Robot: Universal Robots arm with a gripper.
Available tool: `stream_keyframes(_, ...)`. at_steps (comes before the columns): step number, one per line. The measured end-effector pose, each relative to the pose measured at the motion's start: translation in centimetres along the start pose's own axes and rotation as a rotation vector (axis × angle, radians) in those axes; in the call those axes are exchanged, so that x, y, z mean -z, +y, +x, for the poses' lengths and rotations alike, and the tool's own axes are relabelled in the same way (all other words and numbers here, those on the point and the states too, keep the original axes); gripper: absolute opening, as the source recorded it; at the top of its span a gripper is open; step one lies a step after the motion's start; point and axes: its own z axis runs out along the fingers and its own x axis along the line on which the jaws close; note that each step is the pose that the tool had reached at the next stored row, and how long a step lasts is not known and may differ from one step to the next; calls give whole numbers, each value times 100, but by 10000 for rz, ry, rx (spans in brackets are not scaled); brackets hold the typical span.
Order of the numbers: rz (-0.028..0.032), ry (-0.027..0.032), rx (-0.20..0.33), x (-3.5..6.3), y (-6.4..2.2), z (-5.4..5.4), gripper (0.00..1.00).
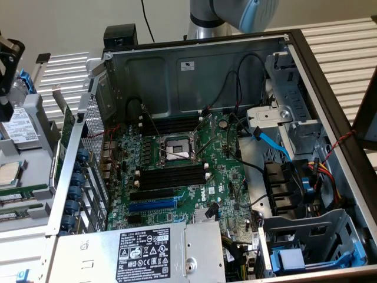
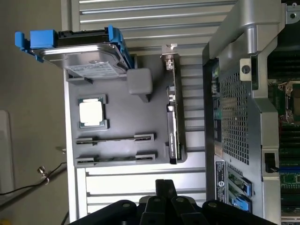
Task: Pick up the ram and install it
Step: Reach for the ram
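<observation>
The ram shows edge-on as two thin sticks held in grey clips on the parts tray, one (image 2: pixel 115 139) beside the other (image 2: pixel 115 158). In the exterior view they are green strips (image 1: pixel 23 191) at the left edge. My gripper (image 2: pixel 164 194) hangs above the tray, short of the sticks, with its black fingers shut together and nothing between them. Its dark body (image 1: pixel 7 88) shows at the exterior view's far left, above the tray. The black memory slots (image 1: pixel 171 177) lie on the motherboard beside the processor socket (image 1: pixel 177 147) inside the open case.
On the grey tray (image 2: pixel 122 108) sit a hard drive in a blue carrier (image 2: pixel 79 47), a processor chip (image 2: pixel 91 112) and an upright expansion card (image 2: pixel 172 112). The case's perforated side wall (image 2: pixel 234 108) stands between tray and motherboard. Cables and a blue expansion slot (image 1: pixel 152 206) crowd the board.
</observation>
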Motion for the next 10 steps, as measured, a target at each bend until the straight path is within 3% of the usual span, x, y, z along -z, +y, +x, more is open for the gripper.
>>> stream_keyframes(7, 137, -9, 27, -35, 157, 179, 11)
stream_keyframes(10, 164, -12, 38, -54, 198, 260, 11)
